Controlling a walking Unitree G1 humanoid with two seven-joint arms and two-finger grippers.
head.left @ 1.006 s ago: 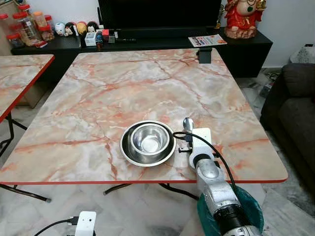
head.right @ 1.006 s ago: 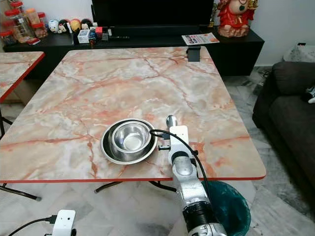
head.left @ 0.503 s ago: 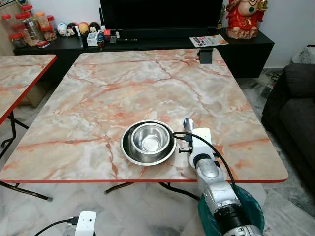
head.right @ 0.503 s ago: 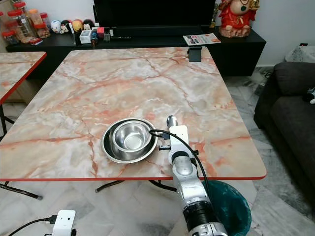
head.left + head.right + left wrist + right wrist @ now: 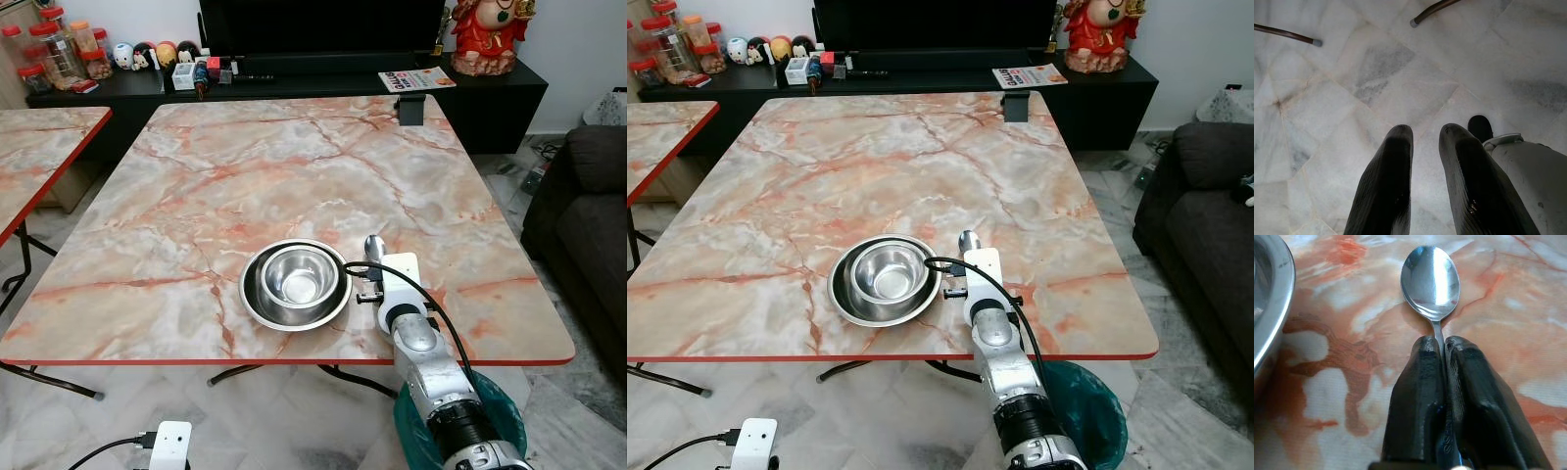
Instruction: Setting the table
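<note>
Steel spoon (image 5: 1431, 281) is pinched by right gripper (image 5: 1443, 345) fingers, laid on marble table (image 5: 294, 166) just beside bowl (image 5: 297, 276); release is judged next, left gripper (image 5: 1425, 134) hung idle, fingers slightly parted.

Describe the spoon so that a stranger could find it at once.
On the pink marble-patterned table, look near the front edge at the round steel bowl on its steel plate. Just right of them lies the small shiny metal spoon, its handle pinched in the right tool, its oval bowl pointing away.

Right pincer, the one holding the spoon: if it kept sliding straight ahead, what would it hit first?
Probably nothing soon. The right pincer holds the spoon pointing across the bare marble table; the steel bowl sits to its left, off that line.
</note>
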